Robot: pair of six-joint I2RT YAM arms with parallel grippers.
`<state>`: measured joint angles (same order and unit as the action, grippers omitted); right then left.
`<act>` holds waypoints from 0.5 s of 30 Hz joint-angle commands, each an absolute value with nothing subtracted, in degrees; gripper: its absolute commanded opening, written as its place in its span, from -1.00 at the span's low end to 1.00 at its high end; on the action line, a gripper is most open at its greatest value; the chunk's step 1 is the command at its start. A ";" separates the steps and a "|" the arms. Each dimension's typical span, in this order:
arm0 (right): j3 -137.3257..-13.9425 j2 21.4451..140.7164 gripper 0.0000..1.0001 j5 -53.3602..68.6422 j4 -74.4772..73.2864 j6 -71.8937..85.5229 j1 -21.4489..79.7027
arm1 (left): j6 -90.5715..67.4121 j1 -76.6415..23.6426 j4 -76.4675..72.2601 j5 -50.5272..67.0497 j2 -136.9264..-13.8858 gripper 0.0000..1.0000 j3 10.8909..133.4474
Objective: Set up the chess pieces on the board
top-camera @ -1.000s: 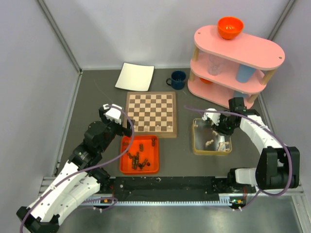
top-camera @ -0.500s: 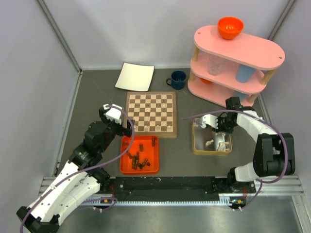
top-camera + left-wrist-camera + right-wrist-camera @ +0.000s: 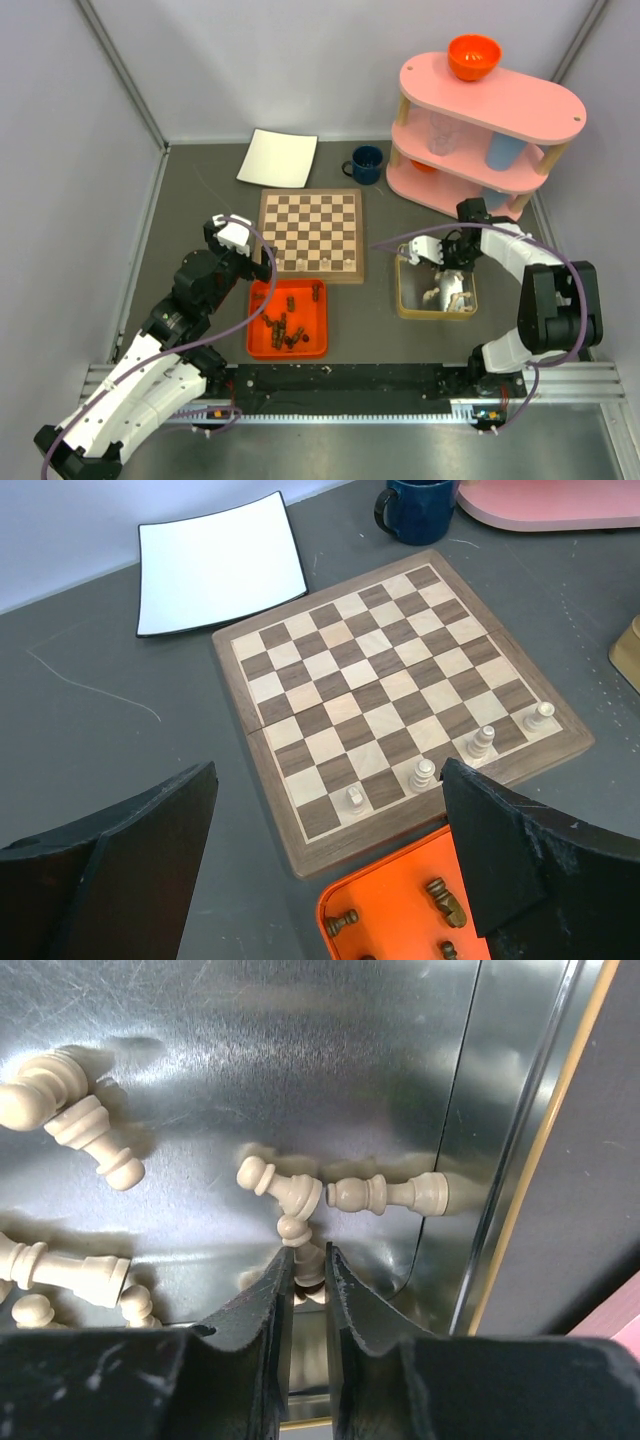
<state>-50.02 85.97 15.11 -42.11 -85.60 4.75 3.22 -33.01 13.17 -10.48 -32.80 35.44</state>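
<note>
The board [image 3: 310, 225] lies mid-table, with several pale chess pieces [image 3: 424, 774] upright along its near row; it also shows in the left wrist view [image 3: 390, 680]. Dark pieces [image 3: 283, 325] lie in an orange tray [image 3: 314, 340] in front of it. My left gripper [image 3: 330, 770] is open and empty, hovering over the board's near-left corner and the tray's far edge [image 3: 262, 262]. My right gripper [image 3: 308, 1252] is down in a metal tray [image 3: 403, 290], shut on a pale piece [image 3: 298, 1230] among several loose pale pieces [image 3: 390, 1193]; it also shows in the top view [image 3: 447, 275].
A white square plate [image 3: 278, 158] and a dark blue mug [image 3: 366, 164] sit beyond the board. A pink three-tier shelf [image 3: 530, 105] with an orange bowl [image 3: 473, 55] stands at the back right, close behind my right arm.
My right arm's elbow has swung in and the gripper has moved down into the metal tray. The left arm has not moved.
</note>
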 commanded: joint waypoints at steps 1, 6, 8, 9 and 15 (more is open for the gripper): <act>-50.72 86.49 -0.73 17.49 -41.84 -83.32 6.41 | 4.04 -32.78 9.93 -11.34 -32.78 0.98 35.07; -51.67 86.40 -0.84 19.59 -41.84 -73.70 7.91 | 4.13 -32.78 10.11 -11.34 -32.70 0.98 35.07; -52.73 86.40 -0.86 21.52 -41.84 -68.58 8.44 | 4.04 -32.78 9.93 -11.34 -32.70 0.98 34.98; -53.69 86.31 -0.86 22.06 -41.84 -63.94 8.61 | 4.04 -32.78 10.02 -11.34 -32.78 0.98 35.07; -55.02 85.52 -0.75 23.82 -41.84 -52.84 8.96 | 4.04 -32.78 9.93 -10.90 -33.05 0.98 35.07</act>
<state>-52.23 86.02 20.40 -41.56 -63.77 8.49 3.22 -33.01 13.17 -10.59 -32.80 35.42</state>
